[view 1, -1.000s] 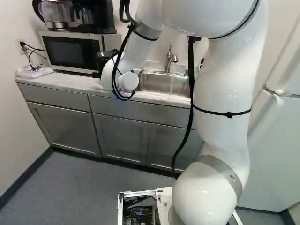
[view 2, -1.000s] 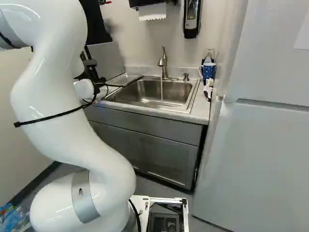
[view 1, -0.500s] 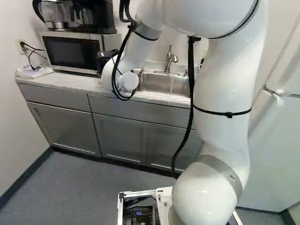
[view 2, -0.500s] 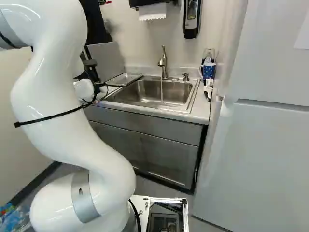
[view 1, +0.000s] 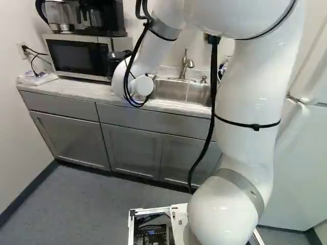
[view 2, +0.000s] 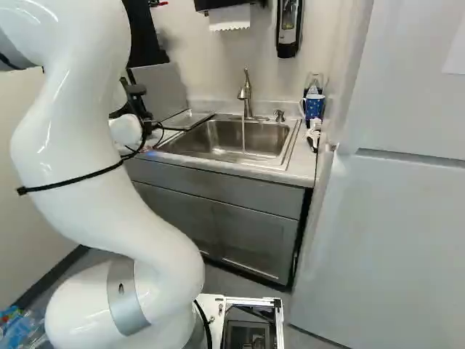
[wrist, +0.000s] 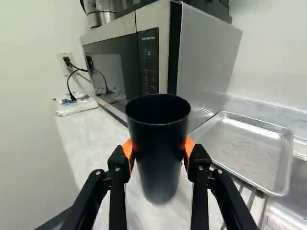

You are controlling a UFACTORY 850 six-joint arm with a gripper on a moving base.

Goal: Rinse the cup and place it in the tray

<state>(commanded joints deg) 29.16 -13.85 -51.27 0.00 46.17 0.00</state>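
Cup gripped upright over ctr, beside tray

Black tumbler [wrist: 159, 167] is clamped in gripper [wrist: 159, 149], both orange pads [wrist: 127, 152] pressed to opp. sides; wrist view. Cup is held over countertop [wrist: 88, 139], in front of microwave [wrist: 206, 57], w/ metal tray [wrist: 249, 148] just beside; base contact w/ ctr can't be told. Grip is taken on the side walls, prob. so the mouth is left free for water & the base for setting down. Tray is laid flat by sink [view 2: 218, 134], prob. so drips are kept near the basin. Faucet [view 2: 245, 94] is left running, stream [view 2: 243, 134] seen, presumably for the rinse; whether cup is rinsed can't be told. Blue mug [view 2: 313, 107] is set at the far R corner of ctr in R base view, apparently out of the way.

Counts: 1 tumbler, 1 tray, 1 sink, 1 faucet, 1 microwave, 1 blue mug, 2 pads.
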